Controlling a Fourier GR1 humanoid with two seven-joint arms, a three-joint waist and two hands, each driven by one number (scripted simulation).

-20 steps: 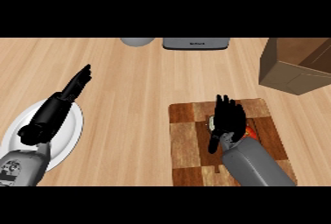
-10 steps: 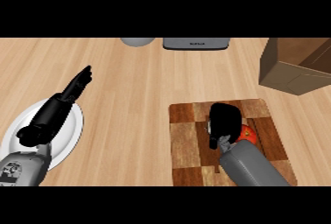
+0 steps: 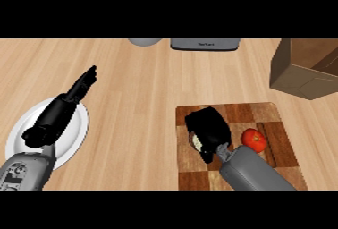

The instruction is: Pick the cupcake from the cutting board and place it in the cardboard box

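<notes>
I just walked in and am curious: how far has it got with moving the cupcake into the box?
Early on. Nothing is in the cardboard box yet. The right hand is holding the cupcake above the cutting board, beside a tomato; only a pale edge of the cupcake shows. Carrying it to the box and letting go are left. The left hand rests open above a white plate.

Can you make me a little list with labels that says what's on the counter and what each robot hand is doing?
right hand: holding the cupcake above the cutting board
cupcake: mostly hidden, only a pale edge shows
tomato: on the board, right of the hand
left hand: open, fingers straight, resting above the plate
box: far right, open
far edge: grey appliance and a grey round thing
</notes>
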